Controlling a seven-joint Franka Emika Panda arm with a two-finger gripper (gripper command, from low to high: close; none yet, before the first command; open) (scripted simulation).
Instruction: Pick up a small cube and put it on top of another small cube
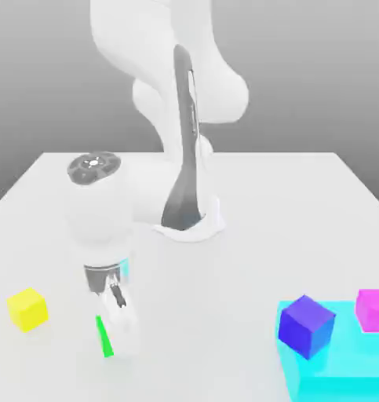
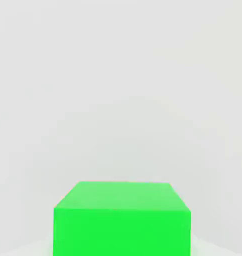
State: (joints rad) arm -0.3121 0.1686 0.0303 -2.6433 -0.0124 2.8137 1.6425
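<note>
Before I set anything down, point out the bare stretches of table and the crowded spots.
Bare table lies between the gripper and the cyan block, and behind the yellow cube. It is crowded at the green cube by the gripper, and on the block, with blue-purple and magenta cubes.

Two cubes (image 1: 306, 326) on a block (image 1: 345, 357)

no legible text, no readable labels or brand names, no numbers, no signs to be made out on any surface
</note>
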